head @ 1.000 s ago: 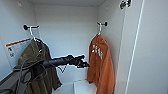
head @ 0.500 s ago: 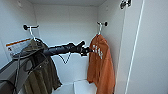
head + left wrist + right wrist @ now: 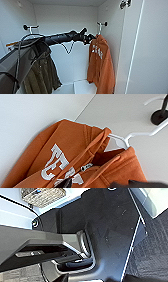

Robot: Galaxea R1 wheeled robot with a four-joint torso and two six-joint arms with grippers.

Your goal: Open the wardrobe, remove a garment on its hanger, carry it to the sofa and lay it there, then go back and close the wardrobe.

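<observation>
Since a second ago your left gripper (image 3: 90,38) has risen in the open wardrobe (image 3: 67,22) to the collar of the orange garment (image 3: 101,62), which hangs on its hanger (image 3: 125,140) from the right-hand hook (image 3: 102,24). Jaw state: open. Grasp looks close, not confirmed.

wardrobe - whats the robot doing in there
The wardrobe is open and the robot's left arm reaches inside, its left gripper at the collar of the orange garment. That garment hangs on a white hanger from a hook on the right wall. An olive-brown jacket hangs on the left side.
</observation>
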